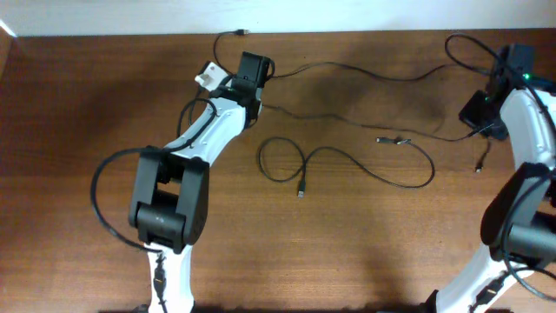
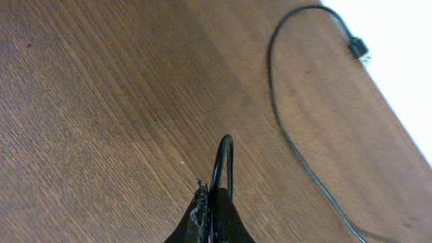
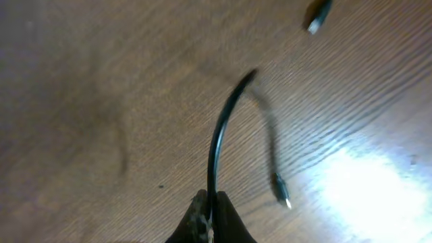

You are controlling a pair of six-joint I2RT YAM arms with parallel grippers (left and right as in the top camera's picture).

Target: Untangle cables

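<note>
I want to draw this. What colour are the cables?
The cables are black, with small silvery plug tips. The overhead view shows them best.

Brown wooden table point(image 1: 347, 261); pale strip point(image 1: 347, 13) beyond, perhaps floor.

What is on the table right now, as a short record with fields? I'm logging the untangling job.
left gripper: shut on a cable loop
right gripper: shut on a cable
same cable in both: cannot tell
loose cable: flat on the table between the arms, curled once
its near plug: free, touching nothing
</note>
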